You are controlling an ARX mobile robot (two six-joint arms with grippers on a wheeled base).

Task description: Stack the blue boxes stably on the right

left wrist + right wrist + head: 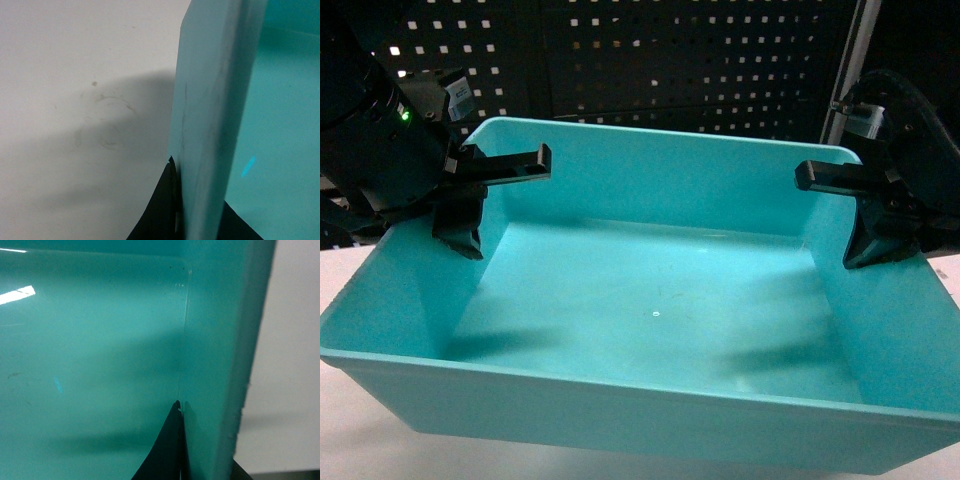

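Observation:
One light turquoise blue box [650, 135] fills the head view, its open top facing up and nothing inside. My left gripper [457, 232] is shut on its left wall, one finger inside and one outside. In the left wrist view the wall [210, 100] runs between the black fingers [160, 215] of the left gripper [197, 220]. My right gripper [870, 245] is shut on the right wall in the same way. The right wrist view shows the box's inside [100, 340] and the right gripper [210, 460] straddling the wall. I cannot tell whether the box rests on the table.
A white table [350, 270] lies under the box, and shows beside the wall in the left wrist view as table [75, 100] and in the right wrist view as table [295, 365]. A dark pegboard [670, 60] stands behind.

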